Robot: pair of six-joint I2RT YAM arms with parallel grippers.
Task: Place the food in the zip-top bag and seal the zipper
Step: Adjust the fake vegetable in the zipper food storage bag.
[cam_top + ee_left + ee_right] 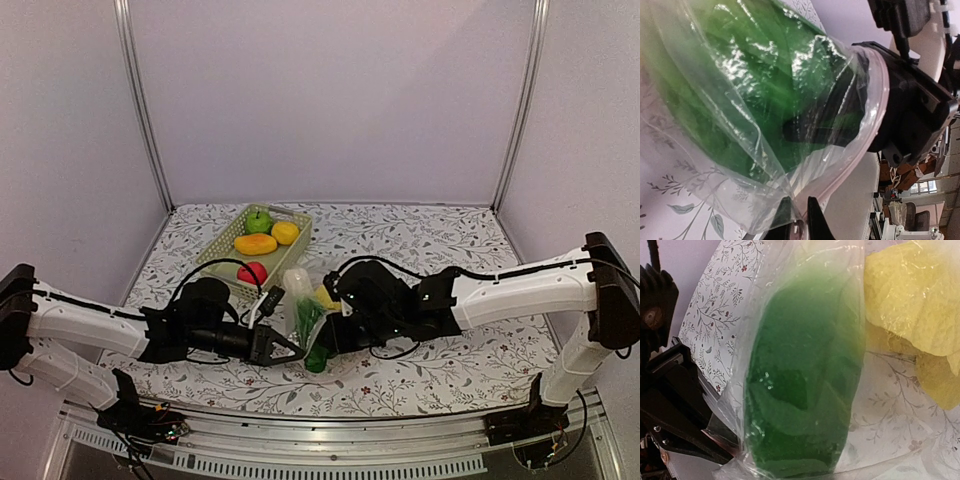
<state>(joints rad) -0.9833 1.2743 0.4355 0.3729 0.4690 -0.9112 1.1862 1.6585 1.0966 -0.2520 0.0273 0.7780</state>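
- Left gripper [799, 224]: fingers pinch the mouth rim of the zip-top bag [740, 190], apparently to hold it open.
- Right gripper [330, 335]: at the opposite rim (finger state cannot be told).
- Dark green vegetable [800, 390]: inside the bag.
- Green apple [258, 221] and red fruit [252, 272]: in the basket [222, 240], not yet bagged.

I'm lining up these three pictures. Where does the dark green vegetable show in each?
Top external: the dark green vegetable is just below centre.
Left wrist: it fills the upper middle, blurred.
Right wrist: a tall oval at centre.
Shared landmark: the clear bag wrapped around it in every view.
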